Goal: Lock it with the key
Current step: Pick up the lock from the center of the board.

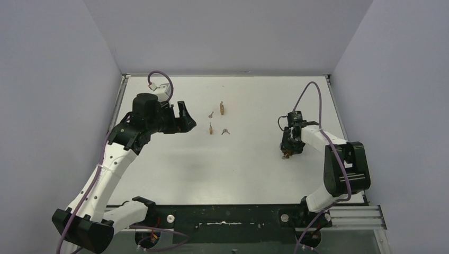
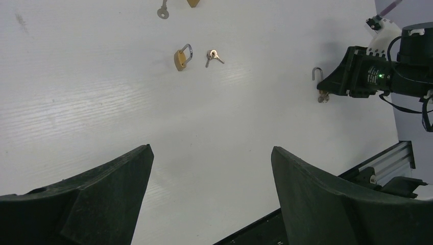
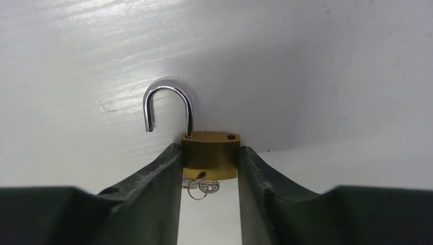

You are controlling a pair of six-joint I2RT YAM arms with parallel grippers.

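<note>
We see the small brass padlock (image 3: 210, 153) pinched by its body between the two dark fingers (image 3: 153, 189) of the right gripper (image 3: 210, 153), one finger flat against each narrow side. Its curved steel shackle (image 3: 171, 102) stands open: one leg is in the body and the free end hangs clear. At the opposite end of the body, in the gap between the fingers, sits a small silver key on a ring (image 3: 201, 188). We cannot tell how deep it sits in the lock.

In the overhead view this brass padlock (image 1: 287, 154) lies under the right gripper (image 1: 288, 150), over the right part of the white table (image 1: 254, 174). We cannot tell whether it touches the surface.

Well apart, near the table's middle, lies a loose brass padlock with its shackle shut (image 2: 181, 57), and just beside it a pair of silver keys (image 2: 213, 55). Farther back are a single silver key (image 2: 162, 11) and another brass lock (image 1: 223, 108).

At the left, the left gripper (image 1: 182, 121) hovers above the table with its fingers (image 2: 102, 194) spread wide and nothing between them.
</note>
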